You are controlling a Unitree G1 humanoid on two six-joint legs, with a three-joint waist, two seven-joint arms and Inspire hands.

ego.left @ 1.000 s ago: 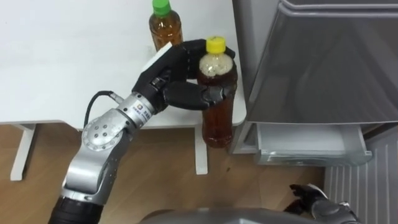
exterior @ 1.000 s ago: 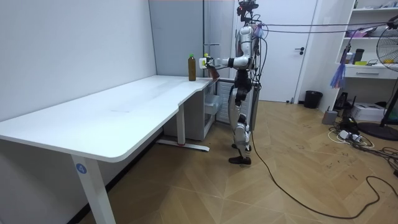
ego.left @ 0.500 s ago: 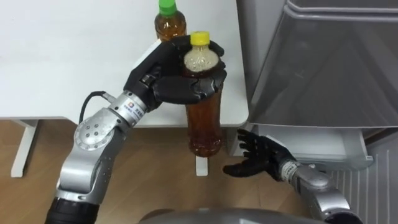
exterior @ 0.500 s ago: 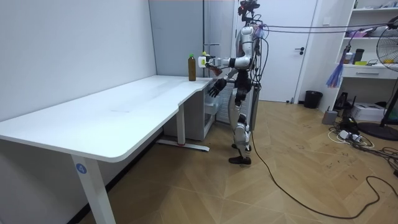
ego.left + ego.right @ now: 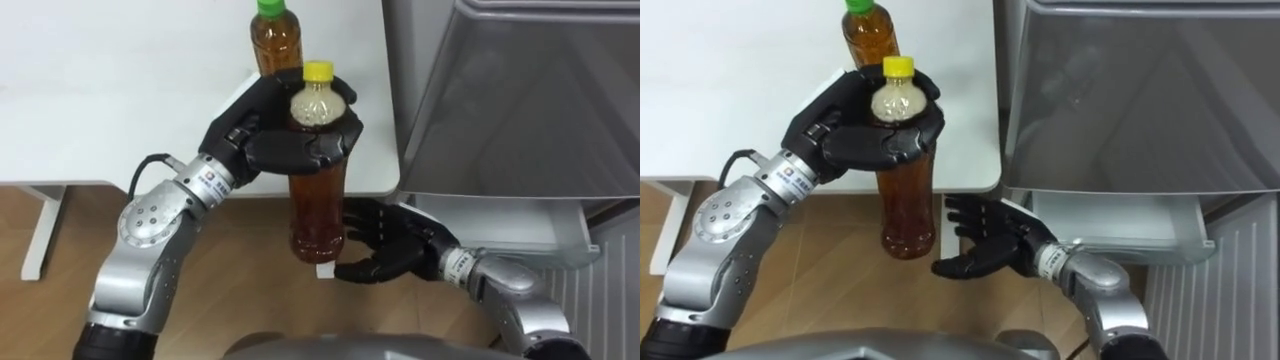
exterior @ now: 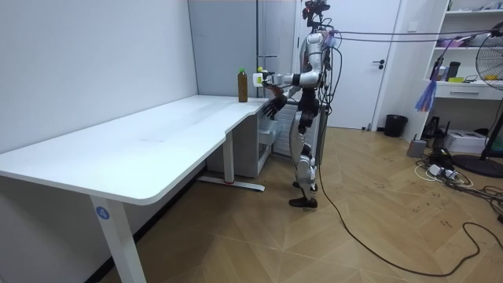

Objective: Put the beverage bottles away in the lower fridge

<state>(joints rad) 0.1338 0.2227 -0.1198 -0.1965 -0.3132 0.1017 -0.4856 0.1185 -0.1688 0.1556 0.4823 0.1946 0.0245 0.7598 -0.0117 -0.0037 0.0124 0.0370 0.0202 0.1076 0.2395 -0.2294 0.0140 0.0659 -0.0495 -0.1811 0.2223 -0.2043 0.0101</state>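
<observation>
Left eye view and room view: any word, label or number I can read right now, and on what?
Nothing can be read as it stands.
Left wrist band: dark print, too blurred to read.
Right wrist band: print, too blurred to read.
Yellow-capped bottle in the left hand: no label shows.
Green-capped bottle: no label shows.
Blue sticker on the table leg: white mark, too small to read.

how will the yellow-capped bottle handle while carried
Probably heavy: the yellow-capped bottle looks nearly full. Held near its cap by the left hand, it may swing. The open right hand by its base could steady it.
</observation>
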